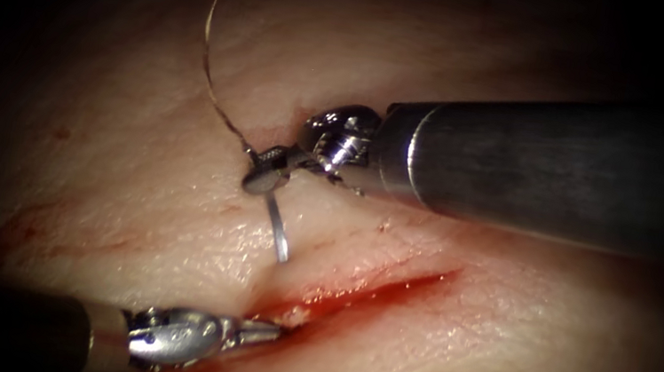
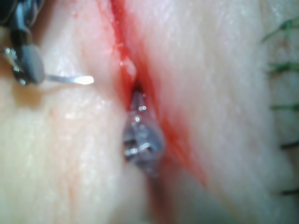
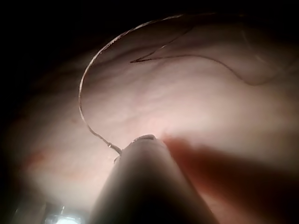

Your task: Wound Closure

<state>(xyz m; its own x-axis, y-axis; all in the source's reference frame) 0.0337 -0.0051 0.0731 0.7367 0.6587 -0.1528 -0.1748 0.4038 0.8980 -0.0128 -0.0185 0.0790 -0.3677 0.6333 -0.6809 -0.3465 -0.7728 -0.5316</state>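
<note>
Setting: pale tissue (image 1: pixel 165 212) is lying under the light, its edges fading into dark surroundings, with a slanting cut (image 1: pixel 368 296) running across it.

Right tool (image 1: pixel 266 173): it is coming in from the right of the endoscope view, its jaws clamped on the needle (image 1: pixel 278 227) near the thread end of its curve, on the left side of the cut.

Needle: the free part is pointing down from the right tool's jaws toward the tissue left of the cut; its tip is sitting at the surface, and whether it is already piercing the tissue cannot be told. In the left wrist view the needle (image 2: pixel 70 80) is showing as a bright sliver lying beside the cut, held by the right tool (image 2: pixel 29 65).

Thread (image 1: pixel 215 49): it is leaving the held end of the needle and arcing up and away over the tissue in a wide loop. In the right wrist view the thread (image 3: pixel 86 88) is curving around from the tool's shaft and trailing across the tissue.

Left tool (image 1: pixel 258 333): it is lying low, its jaws together and slim, the tip resting partway along the cut. In the left wrist view the left tool (image 2: pixel 136 100) is poking into the cut's red groove; whether it is pinching tissue cannot be told.

Red fluid (image 1: pixel 401 286): it is lining the cut and smearing the tissue edges beside it.
</note>
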